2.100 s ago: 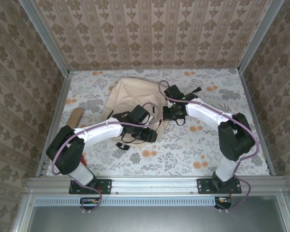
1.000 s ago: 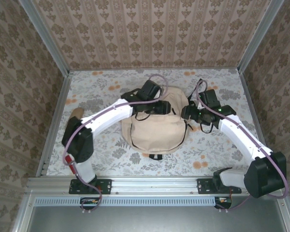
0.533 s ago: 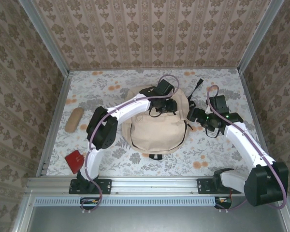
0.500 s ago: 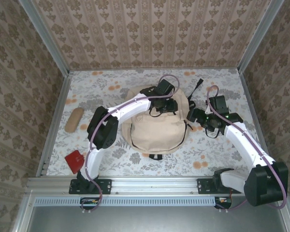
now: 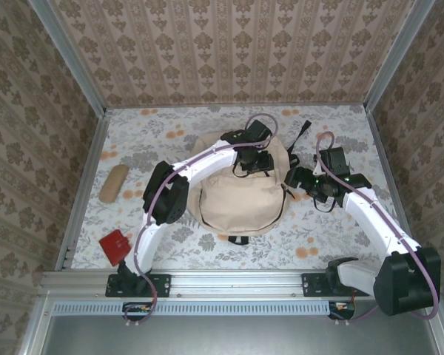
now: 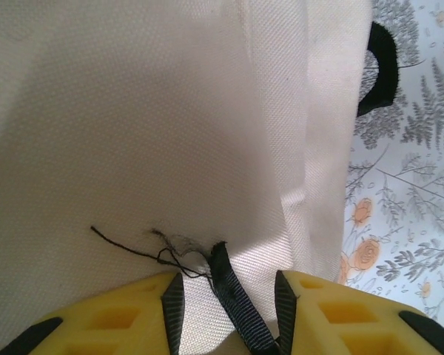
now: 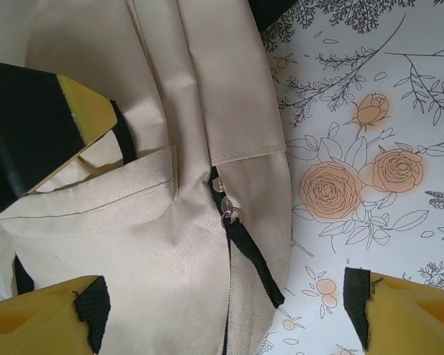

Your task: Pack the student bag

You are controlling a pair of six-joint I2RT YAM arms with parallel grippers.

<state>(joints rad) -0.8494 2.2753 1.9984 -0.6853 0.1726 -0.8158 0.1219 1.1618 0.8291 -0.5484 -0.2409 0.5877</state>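
Since half a second ago, the left arm's elbow has swung a little toward 3 o'clock, and the student bag (image 5: pixel 240 201) lies unchanged at the middle of the table. At the bag's 12 o'clock edge, the left gripper (image 5: pixel 253 160) has its jaws half closed around a thin black strap (image 6: pixel 233 296); I cannot tell if they pinch it. The right gripper (image 5: pixel 301 178) is wide open at the bag's 2 o'clock side, over a black zip pull (image 7: pixel 246 253). A tan pencil case (image 5: pixel 115 183) lies well apart at 9 o'clock.
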